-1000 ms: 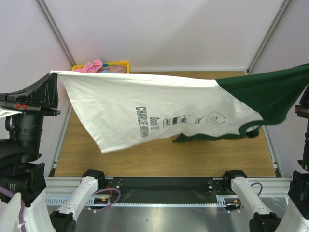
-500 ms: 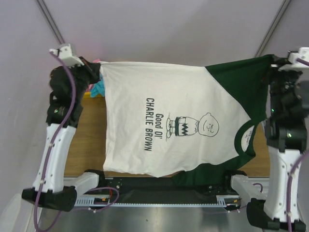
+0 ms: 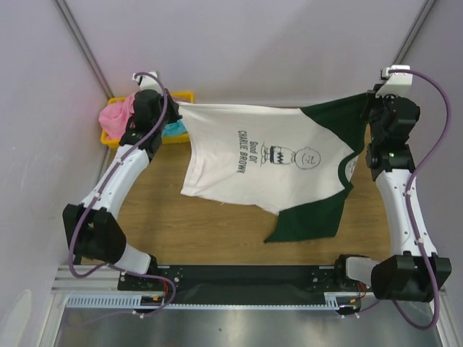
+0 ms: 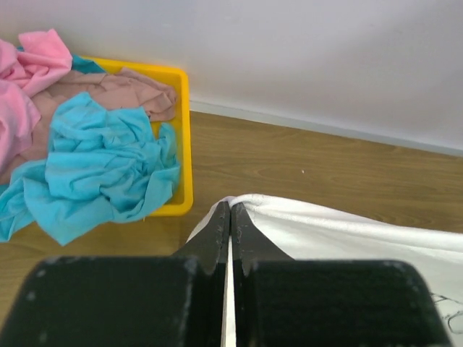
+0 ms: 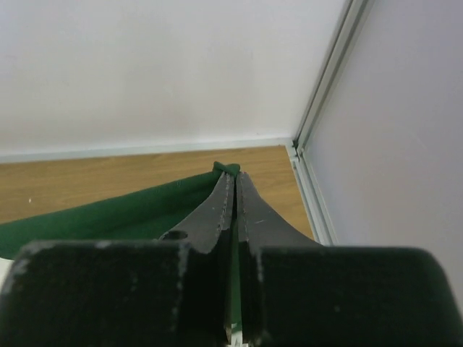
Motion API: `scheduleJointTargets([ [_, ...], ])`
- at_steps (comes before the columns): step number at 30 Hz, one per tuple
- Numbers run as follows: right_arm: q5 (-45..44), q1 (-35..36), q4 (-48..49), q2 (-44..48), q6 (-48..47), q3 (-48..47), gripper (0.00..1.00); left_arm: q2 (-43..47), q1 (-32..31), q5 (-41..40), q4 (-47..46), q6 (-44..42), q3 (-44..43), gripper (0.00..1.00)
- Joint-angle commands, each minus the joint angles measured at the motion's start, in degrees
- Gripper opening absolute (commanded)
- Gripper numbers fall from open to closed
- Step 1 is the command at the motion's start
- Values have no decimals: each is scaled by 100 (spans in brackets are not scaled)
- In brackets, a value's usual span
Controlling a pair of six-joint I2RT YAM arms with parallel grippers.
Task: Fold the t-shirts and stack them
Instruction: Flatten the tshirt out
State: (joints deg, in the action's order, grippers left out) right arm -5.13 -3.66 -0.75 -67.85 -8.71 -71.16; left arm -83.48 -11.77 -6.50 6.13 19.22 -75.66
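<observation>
I have the white shirt [image 3: 246, 170] held at two spots along its far edge, and it is spread out over the back half of the table [image 3: 159, 213]. My left gripper [image 4: 230, 207] is pinched tight on the white corner, with the cloth squeezed between the two black fingers. My right gripper [image 5: 233, 175] is pinched tight on the dark green sleeve, and a bit of green pokes out past the tips. The print faces up, with the words on the left and the cartoon boy's head on the right. The other green sleeve [image 3: 307, 217] hangs toward me on the right side. I cannot tell how much of the shirt lies on the wood. Just left of my left gripper is the yellow tray [image 4: 185, 123], in the far left corner. A pink shirt [image 4: 29, 69] and a blue shirt [image 4: 101, 166] lie bunched up in it, and the blue one spills over the near rim.
</observation>
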Motion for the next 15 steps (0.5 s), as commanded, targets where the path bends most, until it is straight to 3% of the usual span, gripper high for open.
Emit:
scheduleJointTargets([
  [1, -50, -56, 1332, -297, -25, -380, 0, -370, 17, -186, -771, -164, -703, 0],
  [8, 126, -56, 1350, -624, -17, -1058, 0, -731, -36, 61, -771, -366, -1416, 0],
  [15, 108, -38, 999, 210, -25, -997, 0, 112, -352, 36, -746, -726, -1224, 0],
])
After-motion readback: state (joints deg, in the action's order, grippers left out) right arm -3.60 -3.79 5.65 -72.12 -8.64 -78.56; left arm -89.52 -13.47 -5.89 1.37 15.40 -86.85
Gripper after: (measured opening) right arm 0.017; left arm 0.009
